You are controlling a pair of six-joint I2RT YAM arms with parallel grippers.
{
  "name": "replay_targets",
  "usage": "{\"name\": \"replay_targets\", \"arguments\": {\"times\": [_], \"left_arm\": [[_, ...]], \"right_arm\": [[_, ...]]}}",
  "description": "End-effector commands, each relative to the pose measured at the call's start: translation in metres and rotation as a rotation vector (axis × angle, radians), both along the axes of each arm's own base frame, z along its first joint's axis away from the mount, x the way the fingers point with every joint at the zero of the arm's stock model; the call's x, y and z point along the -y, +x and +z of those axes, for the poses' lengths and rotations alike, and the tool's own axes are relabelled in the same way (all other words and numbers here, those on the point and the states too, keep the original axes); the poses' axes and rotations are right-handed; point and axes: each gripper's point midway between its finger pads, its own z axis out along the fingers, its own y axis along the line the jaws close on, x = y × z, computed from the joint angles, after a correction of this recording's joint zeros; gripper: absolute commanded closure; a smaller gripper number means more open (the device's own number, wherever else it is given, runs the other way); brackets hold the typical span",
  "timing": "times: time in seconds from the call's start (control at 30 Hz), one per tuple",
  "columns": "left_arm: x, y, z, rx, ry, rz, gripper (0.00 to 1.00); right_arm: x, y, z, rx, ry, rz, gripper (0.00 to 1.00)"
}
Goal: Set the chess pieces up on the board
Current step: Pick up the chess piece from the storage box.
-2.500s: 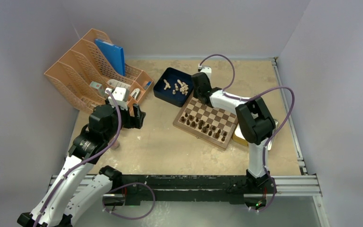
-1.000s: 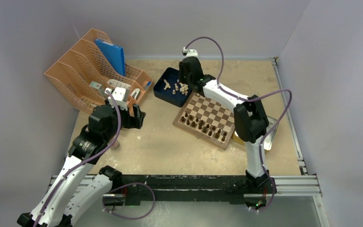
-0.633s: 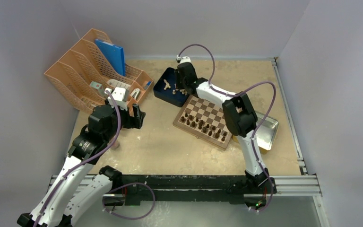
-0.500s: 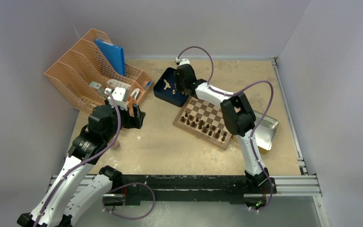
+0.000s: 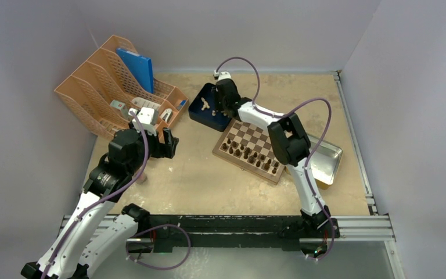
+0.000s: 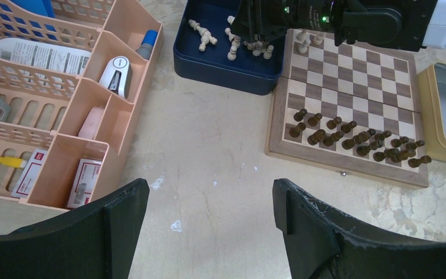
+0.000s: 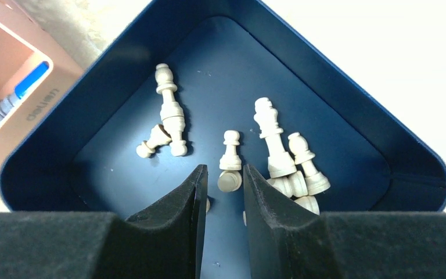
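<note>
Overhead, shows the right gripper [image 5: 225, 110] inside the blue tray [image 5: 199, 111], upper centre, among the chess pieces [image 5: 205, 104] beside the board [image 5: 250, 138]. Left wrist: left gripper [image 6: 209, 195] spread wide, empty, bottom edge. Right wrist: jaws narrowed about the base of a pawn [image 7: 230, 152], lower centre; clamped or not, cannot tell.

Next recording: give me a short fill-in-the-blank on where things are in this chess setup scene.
1. The right gripper hangs over the dark blue tray, which holds loose ____ chess pieces.
2. The dark brown pieces stand in two rows on the ____.
3. The jaws of the left gripper stand ____.
Missing words: cream; board; open.
</note>
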Motion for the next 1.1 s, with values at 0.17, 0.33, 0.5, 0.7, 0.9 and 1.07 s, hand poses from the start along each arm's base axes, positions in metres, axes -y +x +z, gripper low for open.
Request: {"name": "replay_targets", "arguments": {"times": [0.17,0.33,0.5,0.7,0.9,1.07], "left_arm": [[-0.001,0.003,0.006,0.032,-0.007,0.011,0.22],[-0.001,0.003,0.006,0.028,-0.006,0.013,0.22],[0.0,0.004,0.004,0.024,-0.004,0.009,0.22],[0.0,0.004,0.004,0.022,-0.005,0.006,0.22],[0.0,0.003,0.004,0.024,-0.008,0.005,0.22],[0.001,0.003,0.005,0.026,-0.009,0.004,0.22]], "right_arm": [[-0.006,0.009,0.013,0.045,-0.005,-0.003,0.7],[-0.004,0.011,0.013,0.054,-0.02,-0.01,0.73],[-0.004,0.015,0.011,0.062,-0.036,-0.016,0.8],[-0.006,0.015,0.012,0.057,-0.031,-0.009,0.74],[-0.009,0.01,0.003,0.03,-0.03,0.009,0.72],[-0.008,0.007,-0.004,0.016,-0.042,0.006,0.73]]}}
